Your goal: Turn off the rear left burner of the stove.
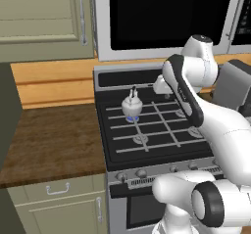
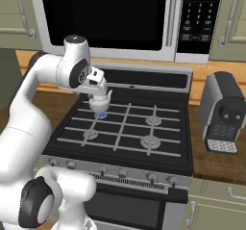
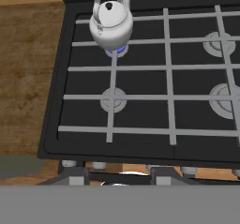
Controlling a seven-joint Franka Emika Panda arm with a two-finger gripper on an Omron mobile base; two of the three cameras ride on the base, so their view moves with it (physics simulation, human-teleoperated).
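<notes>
The stove (image 1: 147,130) stands between a wooden counter (image 1: 49,140) and a coffee machine (image 2: 222,112), under the microwave (image 2: 110,17). A white kettle (image 3: 111,25) sits on the rear left burner (image 3: 117,50), which glows blue beneath it. The front knobs (image 1: 141,173) look untouched. The gripper (image 3: 119,174) hovers high above the stove's front edge; I cannot tell how far the jaws are parted. Risk: with several similar knobs, the arm might descend onto the wrong one.

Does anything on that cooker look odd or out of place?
Nothing is spilled or damaged. A small white kettle sits upright on the rear left burner of the black-topped steel stove, where a blue flame glows; the other three rings look unlit.
</notes>
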